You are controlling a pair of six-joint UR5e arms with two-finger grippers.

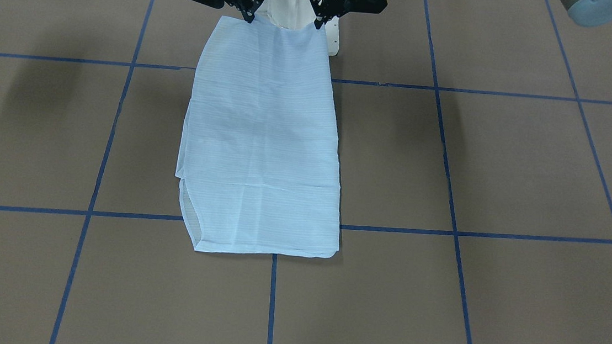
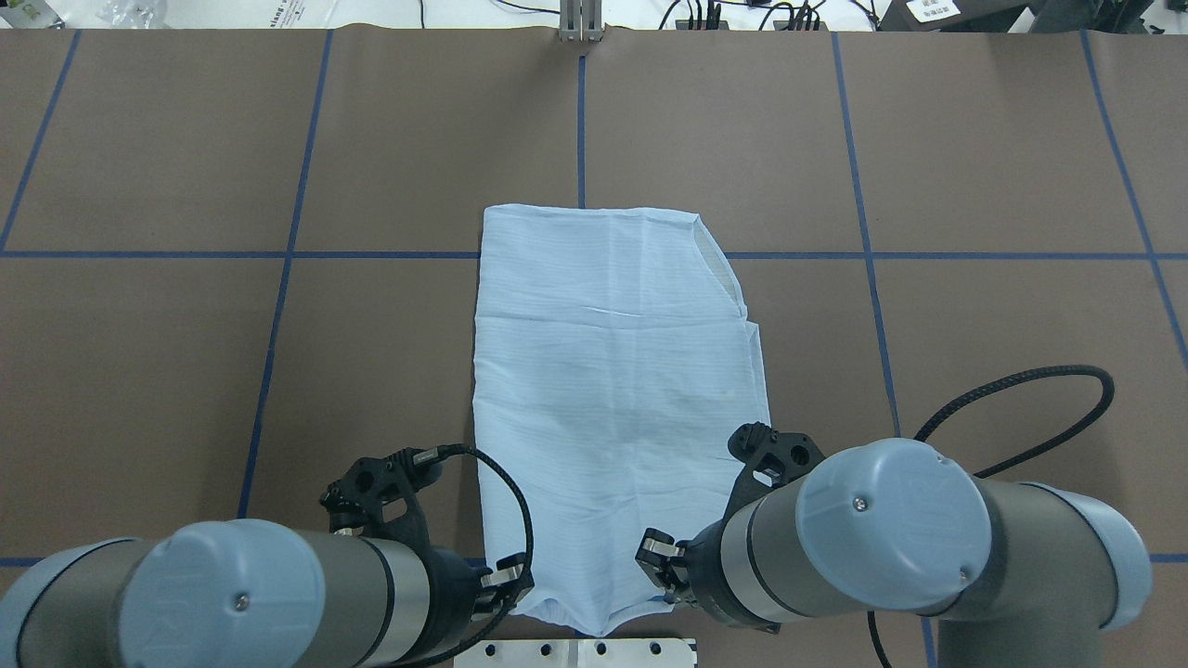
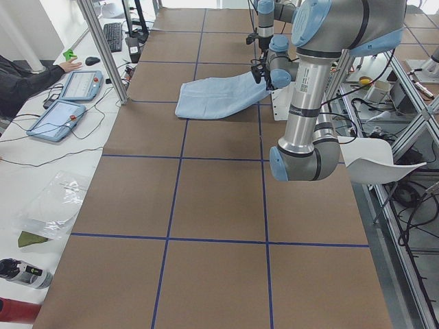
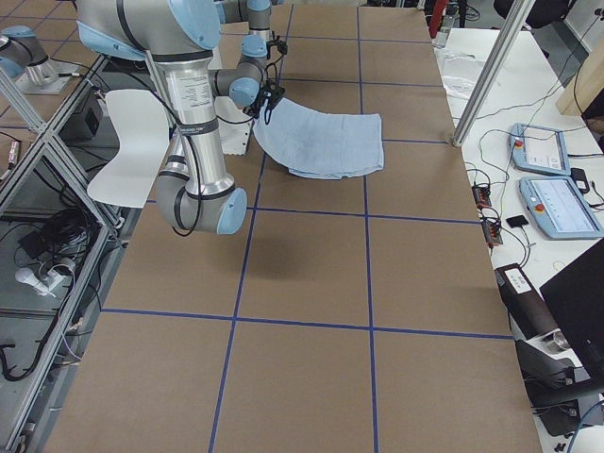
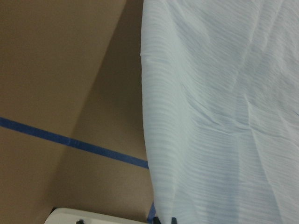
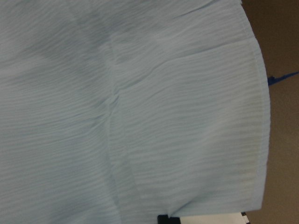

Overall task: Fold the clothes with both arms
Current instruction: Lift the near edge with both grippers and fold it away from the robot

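The clothes are one light blue striped shirt (image 1: 262,135), folded into a long strip that lies along the middle of the table (image 2: 613,371). Its end nearest the robot is lifted off the table. My left gripper (image 1: 319,23) is shut on one corner of that end, and in the overhead view it pinches the strip's left corner (image 2: 506,580). My right gripper (image 1: 250,16) is shut on the other corner (image 2: 654,557). The far end with the curved hem (image 1: 191,223) rests flat. Cloth fills most of the right wrist view and about half of the left one.
The white pedestal base (image 2: 575,652) stands just behind the lifted end. A black cable (image 2: 1049,390) loops over the table by the right arm. Control tablets (image 3: 68,103) and a person's sleeve (image 3: 27,75) are at the far table edge. Blue tape lines (image 1: 449,179) cross the brown tabletop.
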